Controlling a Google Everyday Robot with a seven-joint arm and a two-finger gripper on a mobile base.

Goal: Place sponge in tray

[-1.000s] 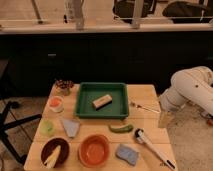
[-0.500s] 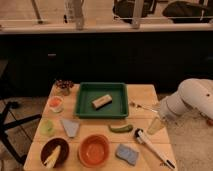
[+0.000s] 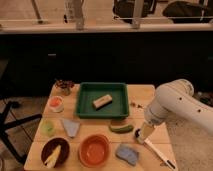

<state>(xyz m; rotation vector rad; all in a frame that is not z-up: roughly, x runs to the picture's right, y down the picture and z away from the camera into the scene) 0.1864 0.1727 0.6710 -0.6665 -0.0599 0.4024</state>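
1. The sponge (image 3: 127, 153) lies free at the table's 5 o'clock, outside the tray (image 3: 103, 115).
2. The gripper (image 3: 141, 133) hovers at the sponge's 1 o'clock, fully open and empty, likely approaching to grasp.

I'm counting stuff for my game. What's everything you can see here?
table: 1, light wood, centre
tray: 1, dark green, back of table
block: 1, tan, in tray
sponge: 1, blue-grey, front right
triangle: 1, blue-grey, left of centre
orange bowl: 1, front centre
brown bowl: 1, front left, something yellow inside
pickle: 1, green, in front of tray
green cup: 1, left edge
orange cup: 1, left of tray
dark clump: 1, back left corner, cannot tell what
stick: 1, white, front right
arm: 1, white, right
gripper: 1, open, empty, beside pickle
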